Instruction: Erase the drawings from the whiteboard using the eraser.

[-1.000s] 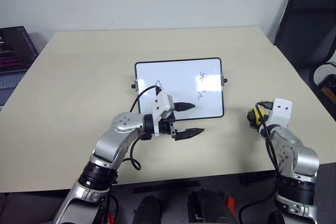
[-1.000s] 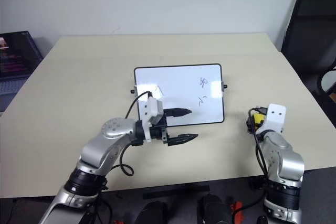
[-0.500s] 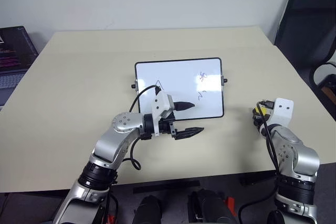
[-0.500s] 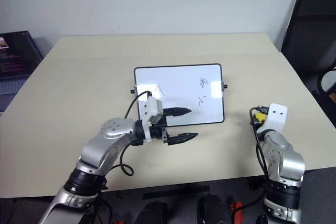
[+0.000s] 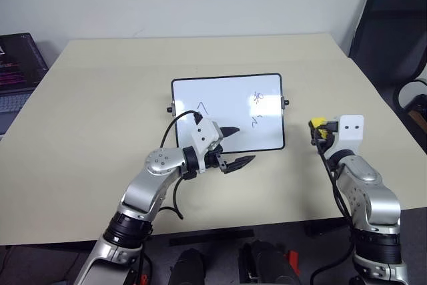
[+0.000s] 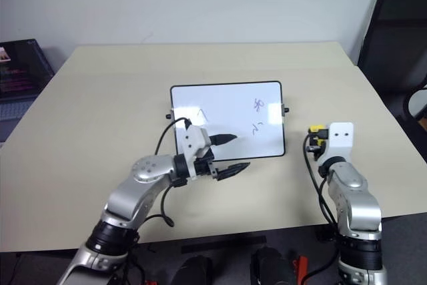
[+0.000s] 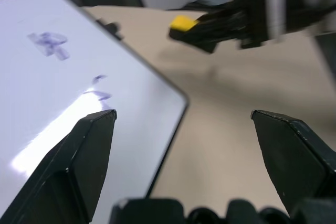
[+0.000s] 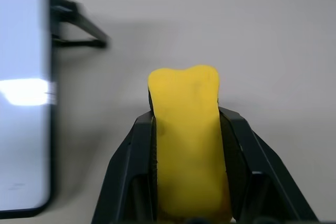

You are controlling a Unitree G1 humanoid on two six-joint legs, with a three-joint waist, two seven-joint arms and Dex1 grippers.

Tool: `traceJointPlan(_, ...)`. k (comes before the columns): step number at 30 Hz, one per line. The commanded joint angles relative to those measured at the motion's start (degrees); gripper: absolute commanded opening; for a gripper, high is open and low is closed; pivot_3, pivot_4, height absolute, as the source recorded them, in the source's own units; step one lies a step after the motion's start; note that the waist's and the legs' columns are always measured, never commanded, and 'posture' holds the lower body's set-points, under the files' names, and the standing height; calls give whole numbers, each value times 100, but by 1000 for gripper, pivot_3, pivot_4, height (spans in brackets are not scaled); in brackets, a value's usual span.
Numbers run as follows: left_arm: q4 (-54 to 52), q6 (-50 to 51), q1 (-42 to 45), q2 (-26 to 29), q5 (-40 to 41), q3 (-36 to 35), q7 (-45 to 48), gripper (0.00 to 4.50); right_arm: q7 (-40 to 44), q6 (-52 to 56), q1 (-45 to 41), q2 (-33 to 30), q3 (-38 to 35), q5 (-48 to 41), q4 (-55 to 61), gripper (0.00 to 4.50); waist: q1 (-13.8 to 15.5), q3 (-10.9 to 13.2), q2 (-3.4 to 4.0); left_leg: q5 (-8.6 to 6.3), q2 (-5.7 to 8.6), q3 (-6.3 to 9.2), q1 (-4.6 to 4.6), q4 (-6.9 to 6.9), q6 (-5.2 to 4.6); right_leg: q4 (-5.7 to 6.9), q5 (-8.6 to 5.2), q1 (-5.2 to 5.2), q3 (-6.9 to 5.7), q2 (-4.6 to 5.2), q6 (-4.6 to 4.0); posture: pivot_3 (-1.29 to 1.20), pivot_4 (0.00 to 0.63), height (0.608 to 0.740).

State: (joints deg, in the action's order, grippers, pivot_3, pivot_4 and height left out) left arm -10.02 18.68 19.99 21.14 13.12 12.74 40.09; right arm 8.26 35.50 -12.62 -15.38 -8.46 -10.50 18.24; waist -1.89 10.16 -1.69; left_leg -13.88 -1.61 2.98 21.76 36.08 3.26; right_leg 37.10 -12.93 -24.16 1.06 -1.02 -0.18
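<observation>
Far left, an open laptop (image 5: pixel 17 71) sits at the edge of the beige rectangular table (image 5: pixel 100 98). Left gripper (image 5: pixel 235 146): jaws wide, nothing between them, one black finger over the near edge of the board, the other over bare table. Centre: the small white glossy whiteboard with thin black frame (image 5: pixel 227 98) stands on the table. On it, the thin marker drawings: a dark caret (image 5: pixel 202 106) on its left part, a bluish-purple squiggle (image 5: pixel 259 98) and a dark squiggle (image 5: pixel 254 122) on its right part. Right of the board, apart from it: right gripper (image 8: pixel 186 129), jaws pinched on the small yellow block eraser (image 5: pixel 317 124), held off the table. Far right, a black chair (image 5: pixel 393 25).
</observation>
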Motion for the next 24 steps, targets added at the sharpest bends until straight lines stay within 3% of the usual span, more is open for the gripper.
traceJointPlan(1,-358,-89,-199,-66,-283,-148,-489,4500,205,-431,28,-119,146,80,250,1222,1,0,0,0,0,1,0,0,0,0,0,0,0,0,0,0,150,740)
traceJointPlan(8,-533,-139,-501,-303,-781,52,-1085,4500,603,-1091,-222,0,656,75,111,1222,7,0,0,0,1,0,-1,2,0,2,0,0,-1,0,0,0,150,740)
traceJointPlan(24,-48,-355,-270,-762,-1346,167,-1562,4500,404,-1765,-1620,570,1307,742,-1958,1222,10,0,0,0,2,-2,-3,3,0,11,2,2,-1,1,2,0,150,740)
